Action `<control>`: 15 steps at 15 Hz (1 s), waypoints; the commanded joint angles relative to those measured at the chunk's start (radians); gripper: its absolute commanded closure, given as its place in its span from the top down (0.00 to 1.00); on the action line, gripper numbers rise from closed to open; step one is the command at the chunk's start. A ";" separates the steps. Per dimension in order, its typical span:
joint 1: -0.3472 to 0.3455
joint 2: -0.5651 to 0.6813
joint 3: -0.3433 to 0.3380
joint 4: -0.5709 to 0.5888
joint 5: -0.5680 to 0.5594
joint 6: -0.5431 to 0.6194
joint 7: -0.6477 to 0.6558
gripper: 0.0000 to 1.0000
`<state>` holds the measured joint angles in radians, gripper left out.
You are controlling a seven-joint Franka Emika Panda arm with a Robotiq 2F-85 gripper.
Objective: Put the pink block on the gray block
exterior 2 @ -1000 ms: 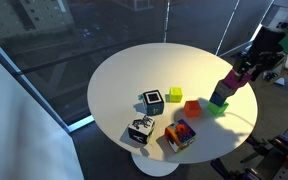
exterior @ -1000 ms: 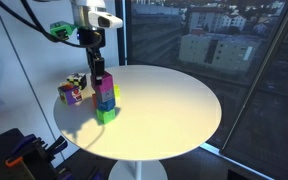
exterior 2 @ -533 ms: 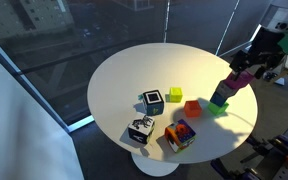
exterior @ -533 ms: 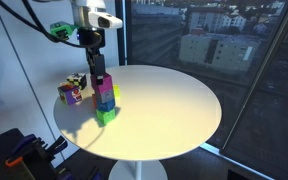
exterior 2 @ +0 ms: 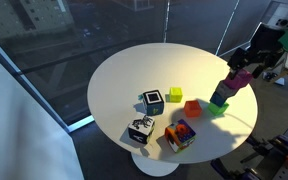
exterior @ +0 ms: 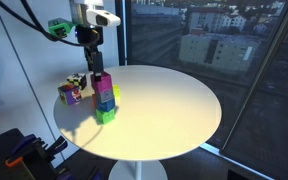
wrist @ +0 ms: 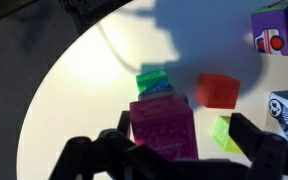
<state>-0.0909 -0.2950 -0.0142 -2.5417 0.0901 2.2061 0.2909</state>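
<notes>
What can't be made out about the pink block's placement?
- Gray block: wrist view, almost all covered by the pink block.
- Multicoloured cube: cut off by the wrist view's edge.

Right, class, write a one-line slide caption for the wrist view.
Open claw straddles the pink block topping a stack; a red block lies beyond.
</notes>
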 commanded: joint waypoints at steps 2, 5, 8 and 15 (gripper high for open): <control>0.020 -0.042 -0.013 0.007 0.061 -0.024 -0.049 1.00; 0.019 -0.062 -0.004 0.005 0.047 -0.034 -0.030 1.00; 0.016 -0.084 0.000 0.003 0.036 -0.049 -0.020 1.00; 0.013 -0.156 0.016 0.004 0.018 -0.162 -0.007 1.00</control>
<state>-0.0747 -0.4026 -0.0071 -2.5418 0.1262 2.1144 0.2691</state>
